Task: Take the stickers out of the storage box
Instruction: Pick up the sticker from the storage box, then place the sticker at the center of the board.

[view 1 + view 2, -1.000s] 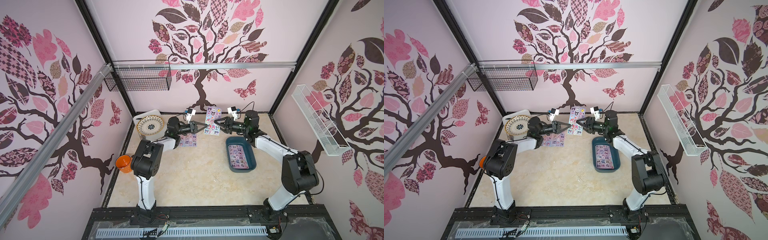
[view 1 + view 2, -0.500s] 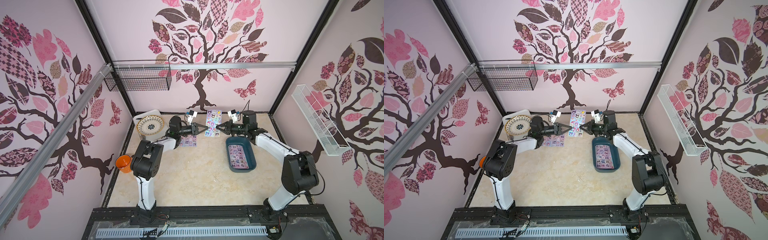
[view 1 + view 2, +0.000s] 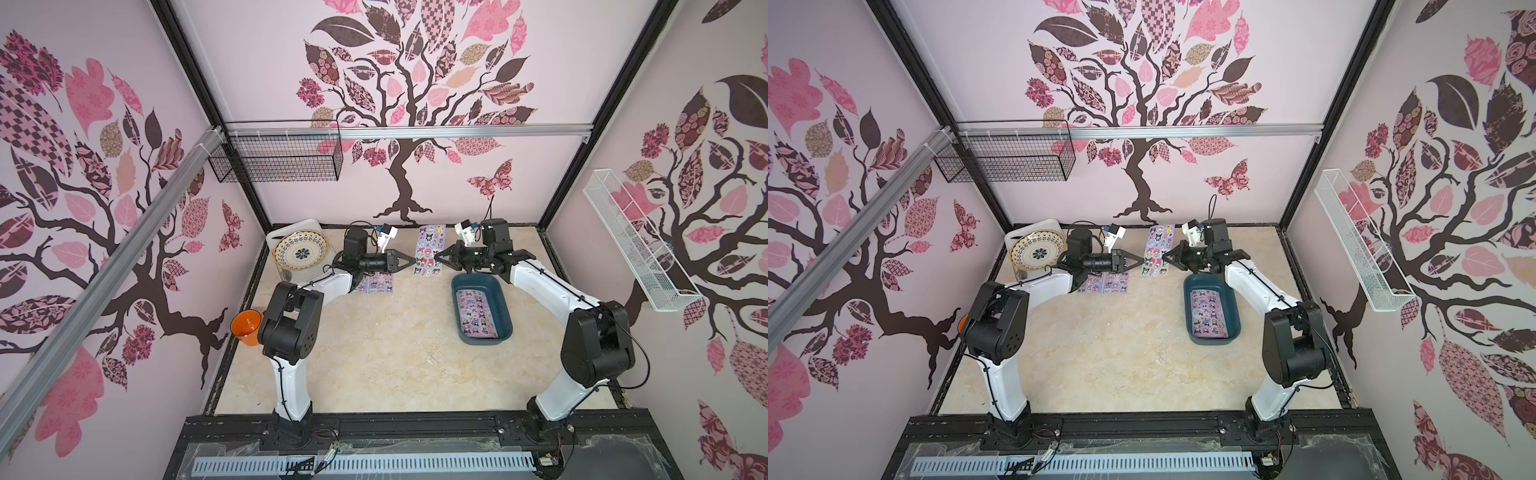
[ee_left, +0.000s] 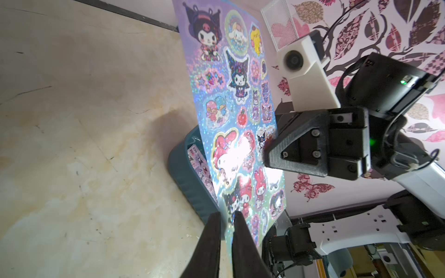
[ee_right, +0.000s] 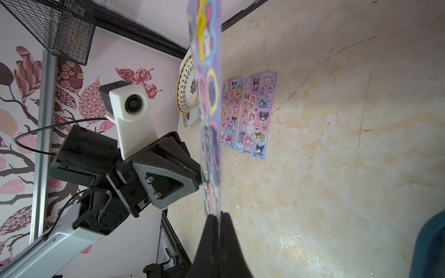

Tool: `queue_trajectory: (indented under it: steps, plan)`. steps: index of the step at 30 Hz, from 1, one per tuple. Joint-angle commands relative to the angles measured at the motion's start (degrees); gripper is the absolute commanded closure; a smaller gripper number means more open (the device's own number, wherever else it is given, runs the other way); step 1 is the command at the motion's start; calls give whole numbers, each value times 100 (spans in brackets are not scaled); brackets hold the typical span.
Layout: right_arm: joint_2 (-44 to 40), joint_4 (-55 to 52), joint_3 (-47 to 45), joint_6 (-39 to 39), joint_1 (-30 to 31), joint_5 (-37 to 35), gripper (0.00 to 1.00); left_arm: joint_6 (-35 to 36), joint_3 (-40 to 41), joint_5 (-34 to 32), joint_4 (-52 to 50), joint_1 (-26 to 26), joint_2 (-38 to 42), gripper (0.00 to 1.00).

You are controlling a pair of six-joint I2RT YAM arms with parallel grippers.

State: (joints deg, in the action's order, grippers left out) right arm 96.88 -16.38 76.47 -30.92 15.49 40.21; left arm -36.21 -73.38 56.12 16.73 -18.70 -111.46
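One sheet of the stickers (image 3: 430,248) hangs off the table at the back, between my two grippers. My right gripper (image 5: 218,215) is shut on one long edge of it (image 3: 439,258). The left gripper (image 4: 226,215) is at the opposite edge (image 3: 411,262), jaws slightly apart, with the sheet's edge in the gap. More stickers (image 3: 477,313) lie in the teal storage box (image 3: 457,287) near the right arm (image 3: 1188,291). Two sheets (image 3: 376,284) lie flat on the table under the left arm, also seen in the right wrist view (image 5: 250,113).
A patterned plate (image 3: 300,251) rests on a white tray (image 3: 291,226) at the back left. An orange cup (image 3: 246,326) stands by the left wall. A black wire basket (image 3: 276,160) and a white one (image 3: 636,245) hang on the walls.
The right gripper has closed on the sheet's edge and the buckled sheet now hangs flat between the grippers. The left jaws have parted a little.
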Motion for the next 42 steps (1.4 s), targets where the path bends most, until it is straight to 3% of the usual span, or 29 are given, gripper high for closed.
queue_trajectory:
  steps: [1, 10, 20, 31, 42]
  plan:
    - [315, -488, 304, 324, 81, -256, 100, 630, -78, -323, -917, 183, 120, 81]
    - [1281, -885, 1013, 500, 472, -390, 100, 769, 130, -573, -1018, 455, 349, 80]
    - [2103, -331, 1402, 231, 779, -368, 100, 843, 263, -672, -1045, 628, 519, 80]
    - [3033, -776, 1813, 567, 647, -750, 98, 879, 255, -607, -1062, 637, 590, 80]
    - [3089, -1095, 1663, 736, 376, -1252, 98, 981, 244, -596, -1173, 660, 600, 80]
